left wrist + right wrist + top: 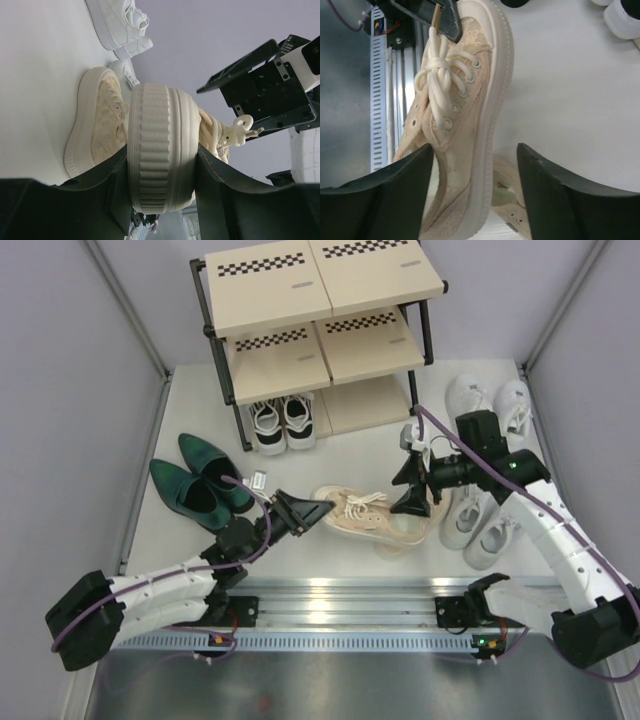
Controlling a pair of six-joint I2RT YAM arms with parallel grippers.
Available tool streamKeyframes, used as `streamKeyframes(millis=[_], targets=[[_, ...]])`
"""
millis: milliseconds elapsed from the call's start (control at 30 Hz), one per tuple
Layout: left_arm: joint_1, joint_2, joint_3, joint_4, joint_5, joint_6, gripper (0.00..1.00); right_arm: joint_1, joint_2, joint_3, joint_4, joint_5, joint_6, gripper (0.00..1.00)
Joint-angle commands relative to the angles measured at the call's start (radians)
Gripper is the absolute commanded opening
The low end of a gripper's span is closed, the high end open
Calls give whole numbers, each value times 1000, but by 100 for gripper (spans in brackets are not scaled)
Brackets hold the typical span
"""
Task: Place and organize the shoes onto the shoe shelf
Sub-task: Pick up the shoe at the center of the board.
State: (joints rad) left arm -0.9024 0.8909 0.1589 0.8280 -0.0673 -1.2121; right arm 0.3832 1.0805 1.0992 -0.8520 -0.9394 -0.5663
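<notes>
- Fingers (90, 205) of the left gripper (162, 150) pinched on the ribbed rubber toe of one beige sneaker (160, 115), heel pointing toward the right arm; apparently raised over its mate (95, 125) lying on the table (340, 465).
- Fingers (380, 190) of the right gripper (475, 150) spread wide either side of that shoe's heel end, gripping nothing.
- Could pivot or slip out of the pinch, held by one ribbed end alone.
- Might snag the loose laces (437, 65) on the right gripper, close above them.
- Could drop onto the mate or knock the white sneakers (480, 525) just beside.
- Long carry to the shoe shelf (370, 270), well apart; may sag and catch a board edge.
</notes>
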Motion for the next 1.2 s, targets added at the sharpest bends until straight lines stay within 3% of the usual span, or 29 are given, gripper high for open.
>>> streamKeyframes(millis=[0, 200, 367, 400, 633, 1167], targets=[[31, -88, -37, 100, -8, -122, 0, -3, -48, 21, 27, 71, -58, 74], [117, -168, -41, -15, 47, -162, 0, -10, -207, -82, 37, 93, -165, 88], [149, -170, -27, -47, 98, -170, 0, -10, -267, -134, -125, -41, -438, 90], [152, -167, -25, -47, 100, -170, 0, -10, -269, -139, -146, -59, -475, 99], [154, -124, 2, -49, 126, -173, 0, 9, -231, -113, -180, -67, -555, 99], [154, -46, 44, -15, 116, -179, 0, 241, -105, -87, -167, 163, -532, 64]])
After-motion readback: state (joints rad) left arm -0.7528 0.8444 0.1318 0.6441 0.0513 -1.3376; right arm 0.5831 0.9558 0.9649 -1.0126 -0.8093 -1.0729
